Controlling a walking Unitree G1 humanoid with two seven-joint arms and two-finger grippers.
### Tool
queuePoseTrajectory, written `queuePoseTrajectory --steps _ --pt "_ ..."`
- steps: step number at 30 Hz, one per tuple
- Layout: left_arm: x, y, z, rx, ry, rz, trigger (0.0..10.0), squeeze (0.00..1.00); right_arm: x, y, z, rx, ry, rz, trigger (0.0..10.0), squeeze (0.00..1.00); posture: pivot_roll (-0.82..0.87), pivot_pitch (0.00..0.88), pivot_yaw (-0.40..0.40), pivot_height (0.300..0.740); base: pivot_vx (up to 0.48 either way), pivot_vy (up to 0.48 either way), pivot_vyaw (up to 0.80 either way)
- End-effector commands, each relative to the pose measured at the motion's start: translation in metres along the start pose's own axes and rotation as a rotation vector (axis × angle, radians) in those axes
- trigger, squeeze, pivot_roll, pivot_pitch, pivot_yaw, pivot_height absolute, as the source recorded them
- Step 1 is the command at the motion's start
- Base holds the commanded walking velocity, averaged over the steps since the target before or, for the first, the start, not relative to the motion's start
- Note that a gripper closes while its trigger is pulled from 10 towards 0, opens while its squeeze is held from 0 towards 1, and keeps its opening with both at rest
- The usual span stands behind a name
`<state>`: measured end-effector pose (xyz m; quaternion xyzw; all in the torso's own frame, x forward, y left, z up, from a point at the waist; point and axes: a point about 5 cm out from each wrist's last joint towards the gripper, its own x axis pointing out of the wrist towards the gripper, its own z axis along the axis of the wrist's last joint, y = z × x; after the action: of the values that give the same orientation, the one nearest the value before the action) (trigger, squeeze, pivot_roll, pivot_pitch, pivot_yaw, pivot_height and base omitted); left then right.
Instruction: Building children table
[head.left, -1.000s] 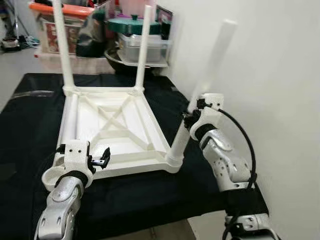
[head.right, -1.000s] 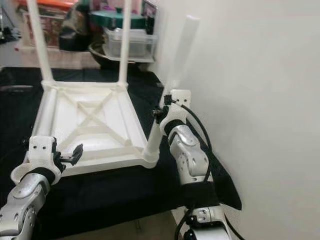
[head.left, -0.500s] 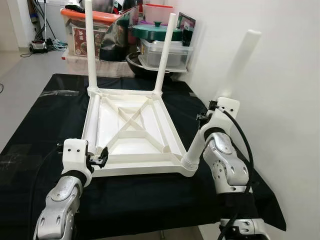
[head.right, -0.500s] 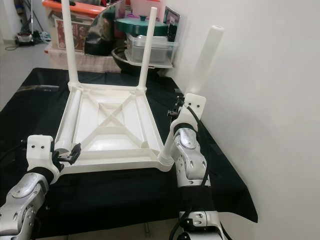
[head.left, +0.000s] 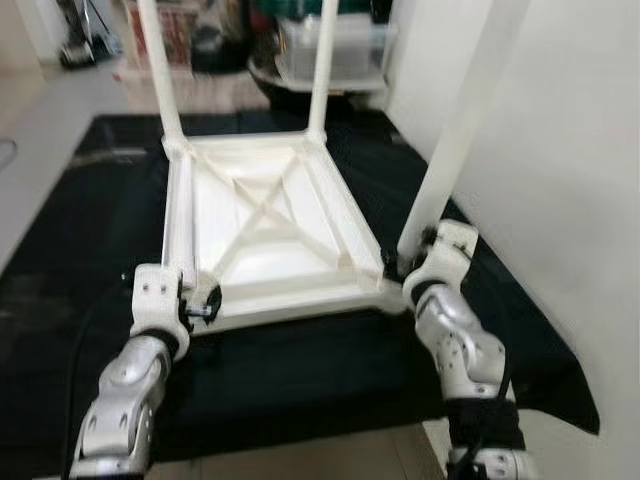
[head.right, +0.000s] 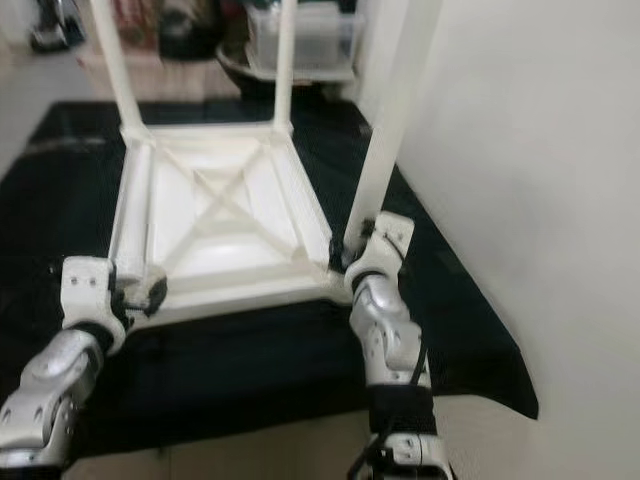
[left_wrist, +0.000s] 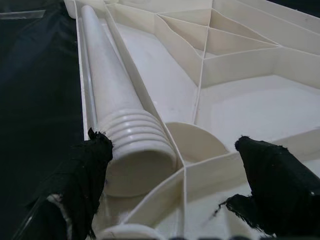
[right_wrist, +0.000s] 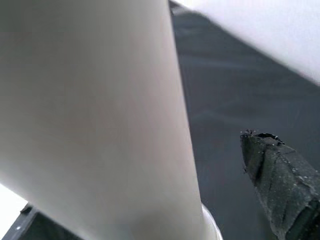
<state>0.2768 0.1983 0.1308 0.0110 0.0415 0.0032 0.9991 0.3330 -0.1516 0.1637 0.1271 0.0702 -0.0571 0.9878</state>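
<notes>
Right gripper (head.left: 408, 268) sits at the base of the third leg (head.left: 455, 130), right where it enters the near right corner socket of the upturned tabletop (head.left: 262, 210). In the right wrist view the leg stands beside one black finger (right_wrist: 280, 185) with a gap between them, so you cannot tell whether the grip is clamped on the leg or merely alongside it.

Start with the biggest risk, the tabletop. It lies on a black cloth (head.left: 90, 220) and could slide if you push sideways on the leg, dragging the two far legs (head.left: 160, 70) with it.

Next, the third leg. It leans a little toward the wall rather than standing plumb, so it is likely not fully seated. If you let go now it may tip out of the socket and fall against the wall or off the table edge. Pressing it down while tilted could jam it crooked.

Then the fourth leg (left_wrist: 112, 107). It lies loose along the left rail inside the tabletop, ribbed end toward your left gripper (left_wrist: 180, 185), whose fingers are spread apart around that end and hold nothing. Closing from here could pinch the rib wall beside it, and the smooth taper may slip or roll when you lift
</notes>
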Motion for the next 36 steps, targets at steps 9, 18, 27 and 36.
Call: queuePoseTrajectory --steps 9,18,27,36 --pt "0.0 0.001 -0.005 0.009 0.028 -0.016 10.0 0.0 -0.011 0.01 0.047 -0.023 -0.131 0.233 10.0 1.0 0.03 0.0 -0.075 0.74 0.0 0.0 0.0" --pt "0.0 0.0 -0.006 0.01 0.028 -0.028 10.0 0.0 0.001 0.002 0.057 -0.095 -0.099 0.519 10.0 0.0 0.02 0.0 -0.07 0.74 0.0 0.0 0.0" --pt "0.001 -0.003 -0.006 0.009 0.029 -0.037 10.0 0.0 0.029 -0.02 0.072 -0.196 -0.095 0.711 10.0 0.0 0.04 0.0 -0.073 0.74 0.0 0.0 0.0" --pt "0.001 -0.002 -0.007 0.014 0.035 -0.042 10.0 0.0 0.05 -0.038 0.088 -0.234 -0.102 0.755 10.0 0.0 0.07 0.0 -0.082 0.74 0.0 0.0 0.0"
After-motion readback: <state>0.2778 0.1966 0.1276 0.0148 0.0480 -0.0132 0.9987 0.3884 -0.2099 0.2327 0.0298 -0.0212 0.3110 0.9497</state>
